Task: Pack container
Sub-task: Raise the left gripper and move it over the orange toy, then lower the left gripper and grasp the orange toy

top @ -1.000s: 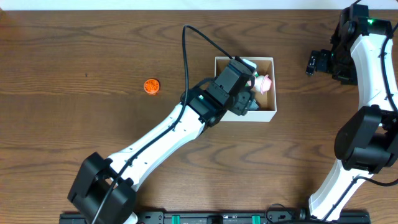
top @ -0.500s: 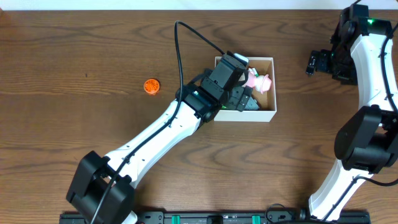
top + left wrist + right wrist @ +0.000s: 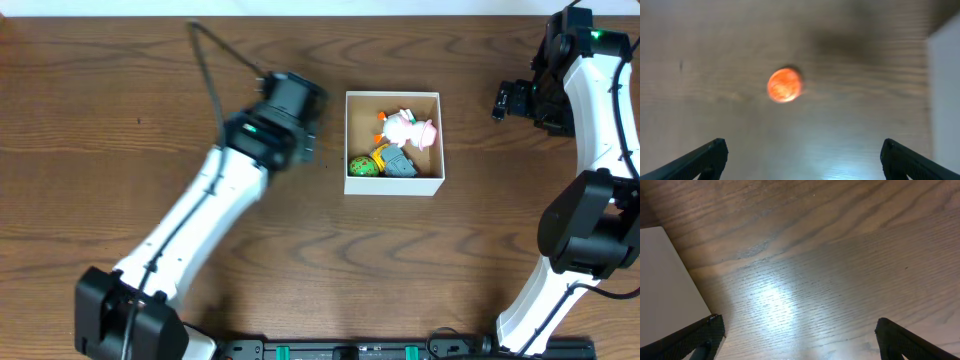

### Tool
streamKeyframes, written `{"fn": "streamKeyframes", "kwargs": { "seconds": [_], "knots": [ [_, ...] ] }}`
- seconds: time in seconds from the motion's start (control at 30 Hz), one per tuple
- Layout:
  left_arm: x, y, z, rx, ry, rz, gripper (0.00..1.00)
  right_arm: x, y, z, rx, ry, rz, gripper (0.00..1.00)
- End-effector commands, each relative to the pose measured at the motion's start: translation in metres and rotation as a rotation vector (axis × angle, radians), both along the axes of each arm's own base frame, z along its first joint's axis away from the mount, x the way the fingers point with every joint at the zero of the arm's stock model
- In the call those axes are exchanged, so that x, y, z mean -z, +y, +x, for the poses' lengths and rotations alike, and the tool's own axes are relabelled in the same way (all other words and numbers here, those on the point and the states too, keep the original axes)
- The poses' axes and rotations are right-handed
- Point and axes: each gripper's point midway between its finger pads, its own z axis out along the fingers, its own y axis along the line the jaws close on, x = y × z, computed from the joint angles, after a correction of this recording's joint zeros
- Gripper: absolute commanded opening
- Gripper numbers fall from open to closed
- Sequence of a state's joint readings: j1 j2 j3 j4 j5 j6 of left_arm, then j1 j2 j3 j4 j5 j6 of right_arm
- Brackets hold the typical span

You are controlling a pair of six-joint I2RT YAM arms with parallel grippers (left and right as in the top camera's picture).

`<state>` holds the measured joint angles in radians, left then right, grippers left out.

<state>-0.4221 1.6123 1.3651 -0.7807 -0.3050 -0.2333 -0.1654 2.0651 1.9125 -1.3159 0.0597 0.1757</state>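
The square open-top container (image 3: 392, 186), with thin white walls and a brown cardboard inside, sits on the dark brown wooden surface (image 3: 100, 90), a little right of centre in the overhead view. Inside it a pink-and-white toy figure (image 3: 408, 127) lies at the far side. A green round toy (image 3: 362, 166) lies in the near left corner, with a grey-and-yellow toy (image 3: 396, 162) just beside it. The white left arm (image 3: 200, 215) reaches across the surface. Its blurred dark wrist (image 3: 282, 112) is just left of the container and apart from it. The left jaws are spread wide with nothing between them. In the left wrist view their dark tips (image 3: 705, 157) stand at the lower corners. A small round orange disc (image 3: 784, 85) lies on the surface ahead of them, and the container's white wall shows at the right edge. The white right arm (image 3: 600, 110) is held well to the right of the container. The right jaws are likewise spread and empty over the wood.
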Motion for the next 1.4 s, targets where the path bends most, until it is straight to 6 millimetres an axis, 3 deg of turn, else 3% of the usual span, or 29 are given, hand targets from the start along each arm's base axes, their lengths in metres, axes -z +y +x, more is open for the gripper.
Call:
{"fn": "streamKeyframes", "kwargs": {
  "seconds": [0.0,0.17,0.4,0.63,0.87,1.37],
  "knots": [
    [0.008,0.029,0.004,-0.085,0.077,-0.161,0.98,-0.003,-0.003,-0.001,0.016,-0.006,-0.003,0.99],
    [0.0,0.061,0.014,-0.085,0.103,-0.296,0.98,-0.003,-0.003,-0.001,0.016,-0.007,-0.004,0.99],
    [0.029,0.075,0.009,-0.095,0.265,-0.142,0.98,-0.003,-0.003,-0.002,0.016,-0.006,-0.004,0.99],
    [0.044,0.074,0.034,-0.111,0.429,-0.095,0.98,-0.003,-0.003,-0.002,0.017,-0.006,-0.003,0.99],
    [0.066,0.072,0.057,-0.1,0.447,-0.088,0.98,-0.003,-0.003,-0.001,0.017,-0.007,-0.003,0.99],
    [0.117,0.071,0.065,-0.097,0.52,-0.074,0.98,-0.003,-0.003,-0.002,0.017,-0.006,-0.004,0.99]
  ]
}}
